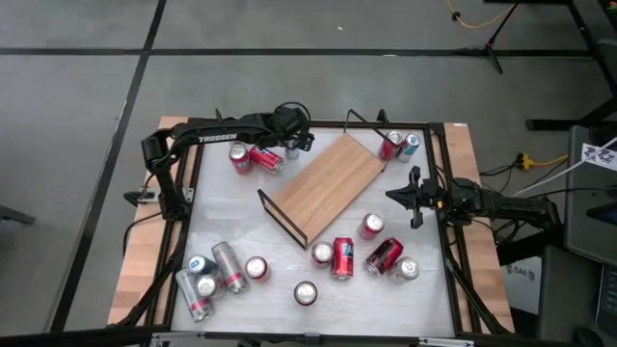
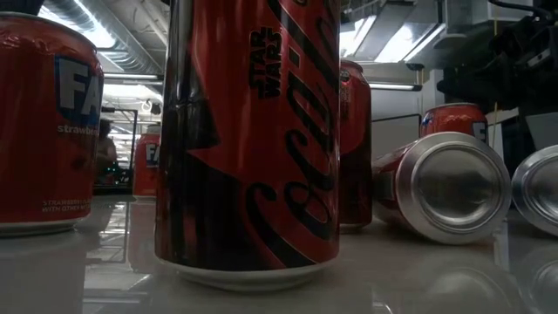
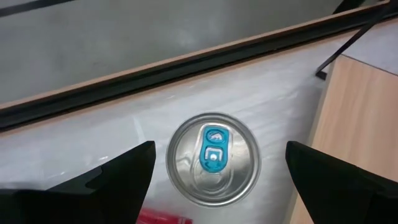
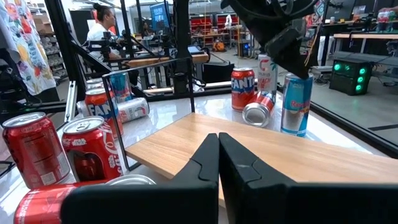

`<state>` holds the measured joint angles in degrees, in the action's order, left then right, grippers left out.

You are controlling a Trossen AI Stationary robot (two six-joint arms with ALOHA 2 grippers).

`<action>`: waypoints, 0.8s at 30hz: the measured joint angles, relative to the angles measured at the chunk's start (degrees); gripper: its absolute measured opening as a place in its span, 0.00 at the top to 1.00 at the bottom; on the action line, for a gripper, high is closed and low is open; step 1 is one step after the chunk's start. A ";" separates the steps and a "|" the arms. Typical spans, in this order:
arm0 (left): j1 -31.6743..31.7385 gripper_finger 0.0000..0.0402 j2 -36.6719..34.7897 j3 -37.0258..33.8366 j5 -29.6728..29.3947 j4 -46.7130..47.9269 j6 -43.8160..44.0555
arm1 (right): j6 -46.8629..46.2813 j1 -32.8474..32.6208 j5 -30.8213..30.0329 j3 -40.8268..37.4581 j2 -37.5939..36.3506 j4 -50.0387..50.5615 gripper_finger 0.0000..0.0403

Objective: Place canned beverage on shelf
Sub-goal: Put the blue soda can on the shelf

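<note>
Left gripper (image 3: 214, 180) spread wide above upright blue-tabbed can (image 3: 213, 158), beside shelf (image 1: 323, 183) lying bare mid-table; can's body hidden under its lid. Right gripper (image 4: 218, 155) pinched shut, holding nothing, at shelf's other edge. Low view blocked by red can (image 2: 248, 139).

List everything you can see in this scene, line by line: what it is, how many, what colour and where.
table: one, white top, black frame
shelf: one, light wood with black wire rails, diagonal at mid-table
blue-tab can: one, silver top, upright beside the shelf
far-left cans: at least two, red and silver
far-right cans: two, one red, one blue-silver
near-middle cans: six, mostly red, some lying
near-left cans: about five, mostly silver
person: one, white top, in the room behind
left hand: open, over the blue-tab can
right hand: shut, at the shelf's right
</note>
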<state>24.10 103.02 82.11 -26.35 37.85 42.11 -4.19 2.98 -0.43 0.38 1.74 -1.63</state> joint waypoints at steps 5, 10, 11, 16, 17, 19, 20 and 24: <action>0.00 0.12 0.03 0.00 0.02 0.07 0.00 | 0.00 0.00 0.01 0.00 0.00 0.10 1.00; -0.04 0.12 0.23 -0.07 0.00 -0.10 0.00 | 0.00 0.00 0.02 0.02 0.00 0.20 1.00; -0.13 0.12 0.50 -0.19 0.06 -0.26 0.02 | 0.00 0.00 0.02 0.02 0.00 0.20 1.00; -0.13 0.12 2.84 -0.34 0.53 0.11 0.00 | -0.01 0.00 0.02 0.02 0.00 0.25 1.00; -0.13 0.12 3.28 -0.35 0.52 0.10 0.00 | -0.01 0.00 0.02 0.02 0.00 0.25 1.00; -0.13 0.12 3.85 -0.37 0.48 0.00 0.00 | 0.00 0.00 0.02 0.02 0.00 0.27 1.00; -0.13 0.12 3.98 -0.39 0.46 -0.08 0.00 | 0.00 0.00 0.02 0.02 0.00 0.27 1.00; -0.13 0.13 4.03 -0.39 0.35 -0.22 0.00 | -0.01 0.01 0.02 0.02 0.00 0.31 1.00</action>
<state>23.97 107.04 81.71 -26.00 37.63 42.11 -4.19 2.99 -0.40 0.40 1.74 -1.32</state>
